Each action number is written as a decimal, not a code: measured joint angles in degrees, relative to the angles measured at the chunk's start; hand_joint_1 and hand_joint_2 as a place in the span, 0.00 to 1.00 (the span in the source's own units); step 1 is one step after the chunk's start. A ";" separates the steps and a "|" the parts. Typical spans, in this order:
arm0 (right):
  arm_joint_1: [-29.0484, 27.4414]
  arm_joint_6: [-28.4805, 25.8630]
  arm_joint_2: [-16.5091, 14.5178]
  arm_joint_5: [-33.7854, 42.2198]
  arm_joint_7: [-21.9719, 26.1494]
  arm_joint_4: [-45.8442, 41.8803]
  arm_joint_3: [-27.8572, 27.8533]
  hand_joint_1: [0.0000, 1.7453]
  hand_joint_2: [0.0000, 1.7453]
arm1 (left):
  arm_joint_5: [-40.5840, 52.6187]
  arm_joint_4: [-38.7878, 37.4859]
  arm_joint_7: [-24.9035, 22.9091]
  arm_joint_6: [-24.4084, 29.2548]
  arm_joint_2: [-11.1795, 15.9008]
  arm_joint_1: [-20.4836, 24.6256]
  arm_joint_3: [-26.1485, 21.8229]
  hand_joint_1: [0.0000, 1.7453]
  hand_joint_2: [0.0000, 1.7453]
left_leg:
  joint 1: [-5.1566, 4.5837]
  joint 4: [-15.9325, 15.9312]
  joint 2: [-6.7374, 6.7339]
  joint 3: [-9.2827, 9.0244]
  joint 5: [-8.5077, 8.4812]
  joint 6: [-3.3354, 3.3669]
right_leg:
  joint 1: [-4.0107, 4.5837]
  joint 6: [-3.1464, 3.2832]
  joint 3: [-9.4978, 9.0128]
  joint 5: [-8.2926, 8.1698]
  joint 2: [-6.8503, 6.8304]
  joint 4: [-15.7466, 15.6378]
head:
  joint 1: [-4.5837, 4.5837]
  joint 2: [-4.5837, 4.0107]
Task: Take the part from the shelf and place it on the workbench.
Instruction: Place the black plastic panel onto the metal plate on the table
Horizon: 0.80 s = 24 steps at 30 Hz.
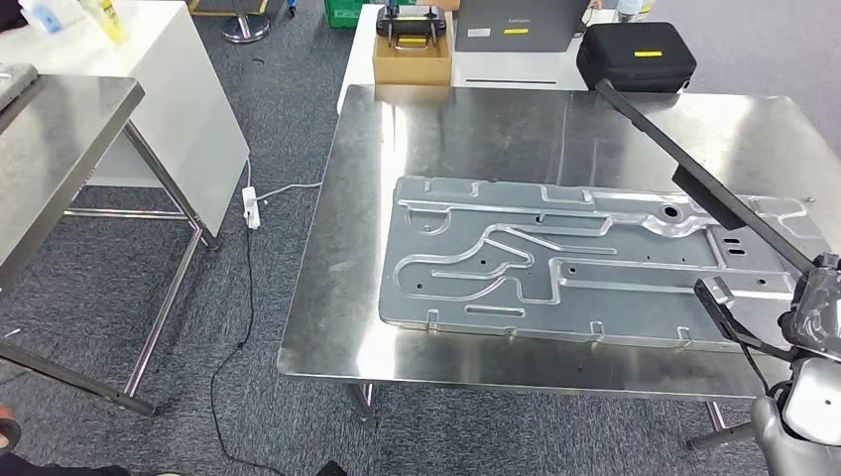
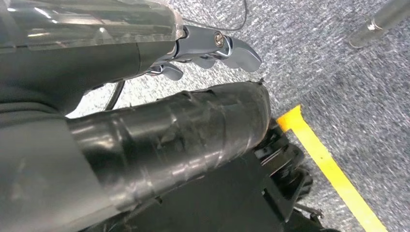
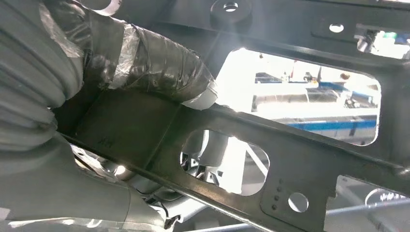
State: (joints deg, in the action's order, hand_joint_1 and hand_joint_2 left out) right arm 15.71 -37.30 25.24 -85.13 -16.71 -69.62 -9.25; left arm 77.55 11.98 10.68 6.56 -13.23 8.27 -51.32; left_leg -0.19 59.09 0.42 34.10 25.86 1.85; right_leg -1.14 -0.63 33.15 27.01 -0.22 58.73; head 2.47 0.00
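Observation:
The part [image 1: 709, 193] is a flat black metal frame with cut-out holes. It hangs tilted above the right side of the steel workbench [image 1: 327, 327], one long edge slanting toward the far side. My right hand [image 1: 818, 307] grips its near end at the picture's right edge. In the right wrist view my taped thumb [image 3: 145, 63] presses on the black part [image 3: 300, 159], with the other fingers beneath it. My left hand [image 2: 169, 125] hangs over the carpet, its fingers [image 2: 232, 48] apart and holding nothing.
A large stamped silver panel [image 1: 555, 258] covers much of the workbench. Behind it stand a cardboard box [image 1: 412, 55], a grey laptop [image 1: 516, 25] and a black case [image 1: 635, 55]. A second steel table [image 1: 50, 149] stands left, with a power strip [image 1: 251, 206] on the floor between.

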 joint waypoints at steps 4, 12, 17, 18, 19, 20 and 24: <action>-1.22 -0.40 1.03 -0.01 -3.17 3.88 1.80 0.16 1.00 | -0.20 0.01 -0.07 0.08 -0.03 0.04 0.16 0.00 0.00 | 0.15 -1.61 -0.02 -0.72 -0.38 1.07 | -0.35 -1.27 0.46 0.88 0.01 0.97 | 0.02 0.00; -2.36 -0.49 2.70 -0.01 -8.29 9.59 8.29 0.00 0.00 | -0.85 0.00 -0.08 0.05 -0.17 0.06 0.48 0.00 0.00 | 0.26 -1.34 -0.04 -1.21 0.12 1.27 | -0.92 -2.27 4.61 1.41 0.05 7.72 | 0.05 0.00; -2.12 -2.14 2.68 -0.02 -7.47 11.53 9.81 0.00 0.00 | -1.16 0.02 -0.07 0.27 -0.15 0.12 0.70 0.00 0.00 | -0.12 -0.51 0.06 -0.99 0.89 -0.08 | -0.49 -0.88 1.43 -0.50 0.40 1.01 | -0.03 0.00; -2.09 -2.55 2.62 -0.03 -6.86 11.61 9.80 0.00 0.00 | -1.21 0.02 -0.07 0.29 -0.13 0.10 0.72 0.00 0.00 | -0.04 -0.26 0.01 -1.04 1.15 -0.36 | -0.55 -0.52 1.35 -0.56 0.43 0.89 | -0.03 0.00; -2.04 -2.79 2.55 -0.03 -6.15 11.63 9.70 0.00 0.00 | -1.31 0.02 -0.06 0.31 -0.12 0.10 0.72 0.00 0.00 | 0.05 0.51 -0.03 -0.84 1.81 -0.64 | -0.59 -0.07 1.25 -0.63 0.47 0.76 | -0.03 0.00; -2.00 -2.89 2.47 -0.03 -5.38 11.61 9.49 0.00 0.00 | -1.42 0.02 -0.05 0.32 -0.11 0.10 0.73 0.00 0.00 | 0.14 2.52 -0.06 -0.07 3.18 -0.90 | -0.63 0.37 1.15 -0.70 0.48 0.62 | -0.03 0.00; -2.84 -3.02 0.47 2.39 2.38 9.92 6.93 0.00 0.00 | -2.11 0.01 0.07 0.46 -0.11 -0.12 0.73 0.00 0.00 | 0.33 16.07 -0.08 5.90 9.46 -1.30 | -0.16 1.18 1.17 -0.77 0.47 0.58 | -0.03 0.00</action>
State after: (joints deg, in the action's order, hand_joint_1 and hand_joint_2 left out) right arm 12.87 -40.32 25.71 -82.73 -14.33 -59.69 -2.32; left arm 75.44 11.99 10.75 7.02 -13.34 8.15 -50.59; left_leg 0.14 75.16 0.34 40.00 35.32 0.55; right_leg -1.30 0.55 34.32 26.23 0.25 59.31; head 2.44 0.00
